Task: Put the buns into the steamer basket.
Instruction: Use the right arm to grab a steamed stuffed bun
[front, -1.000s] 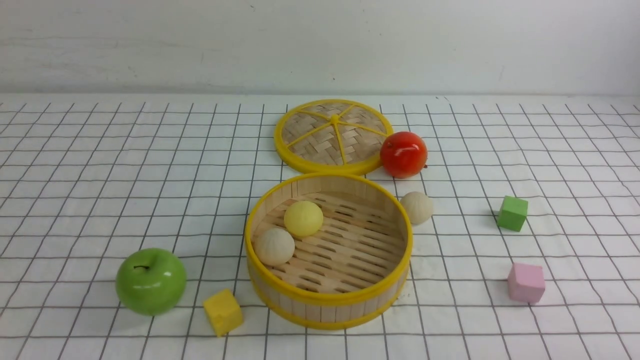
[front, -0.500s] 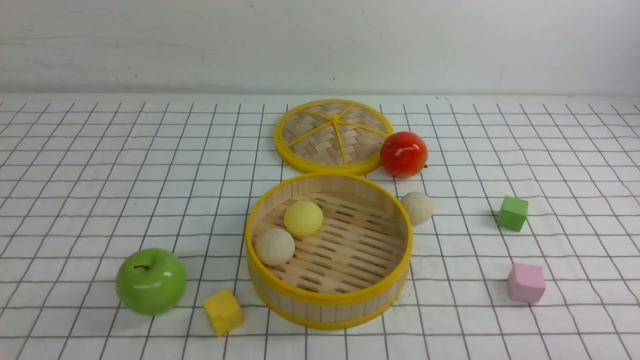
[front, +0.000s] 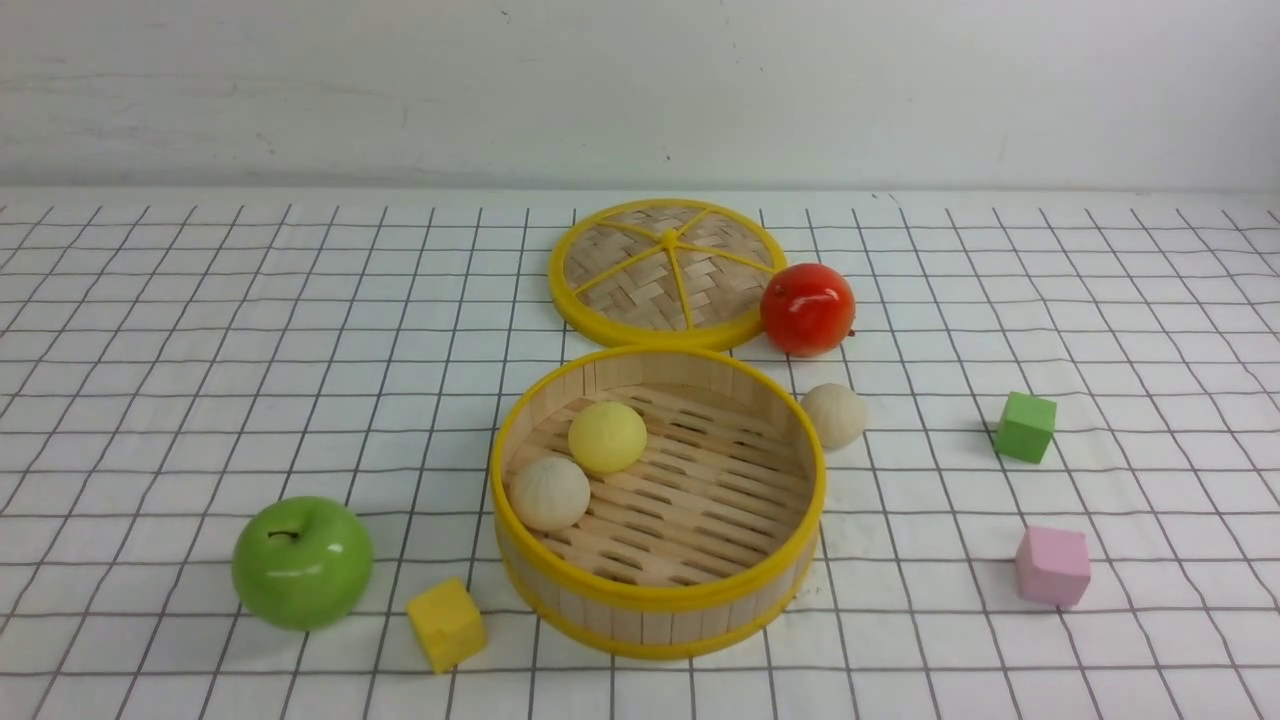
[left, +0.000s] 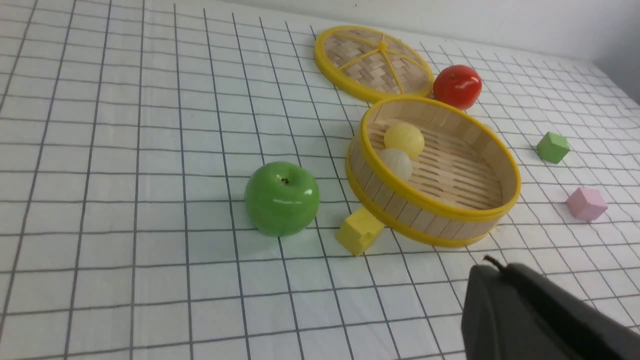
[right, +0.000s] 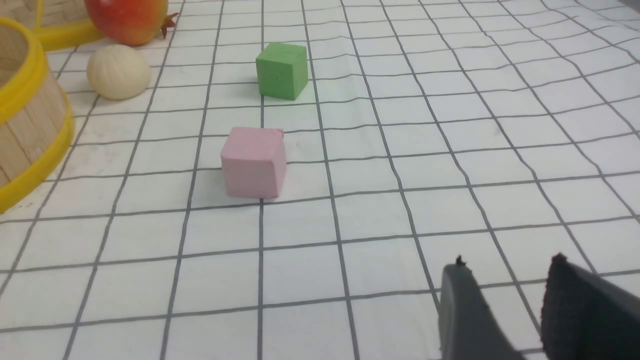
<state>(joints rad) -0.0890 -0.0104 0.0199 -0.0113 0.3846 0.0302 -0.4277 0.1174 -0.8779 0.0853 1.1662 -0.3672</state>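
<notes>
Buns (front: 607, 437) look matte, 2 in steamer basket (front: 655, 600), 1 beside it; left gripper (left: 489, 267) closed, right gripper (right: 507, 263) parted.

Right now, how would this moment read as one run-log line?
steamer basket: yellow bun, white bun inside | third bun: outside, beside it | left pincer: shut, empty | right pincer: open, empty

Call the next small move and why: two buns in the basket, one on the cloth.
Probably move the right gripper toward the off-white bun on the cloth beside the steamer basket, near the red fruit. The yellow bun and another pale bun already sit inside; this one lies on that arm's side, and its jaws stand open, empty.
</notes>
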